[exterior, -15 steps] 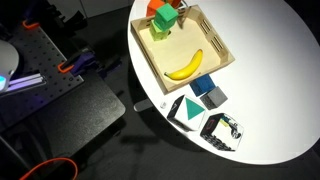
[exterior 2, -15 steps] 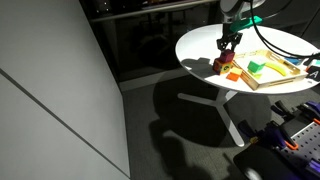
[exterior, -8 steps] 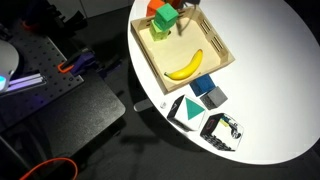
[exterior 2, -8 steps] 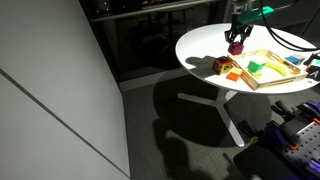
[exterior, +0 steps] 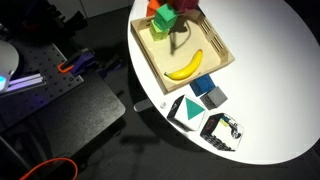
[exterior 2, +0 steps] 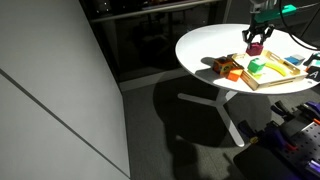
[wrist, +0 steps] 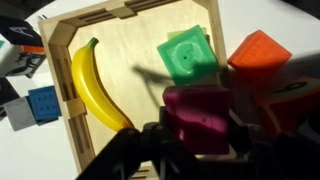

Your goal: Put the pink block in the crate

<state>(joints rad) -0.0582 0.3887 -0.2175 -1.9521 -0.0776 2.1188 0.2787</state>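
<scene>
Gripper [wrist: 198, 132] — what is it doing?

Its two fingers [wrist: 150, 142] are pressed tight on the pink block [wrist: 200, 112], one on each side.

Is the pink block down on anything?

No, it hangs in the air. In both exterior views it is up above the crate [exterior: 215, 69], not touching the wood.

Which part of the crate is it over?

The end where the green cube [wrist: 188, 57] sits. In the wrist view the pink block is just in front of the green cube, and the crate floor shows behind them.

What else is in the crate?

A banana [wrist: 92, 85]. It lies flat along one wall, well apart from the green cube.

And the orange block [wrist: 260, 52]?

It is right by the green cube, with the crate wall between them — I think it stands outside the crate on the table [exterior: 270, 60], but the wrist view is dark there.

Anything more on the table?

Yes. A blue block [exterior: 213, 97] lies just outside the crate, near the banana end. Beside it is a green and white box [exterior: 185, 112], and next to that a black-and-white patterned box [exterior: 225, 130], close to the table's edge.
</scene>
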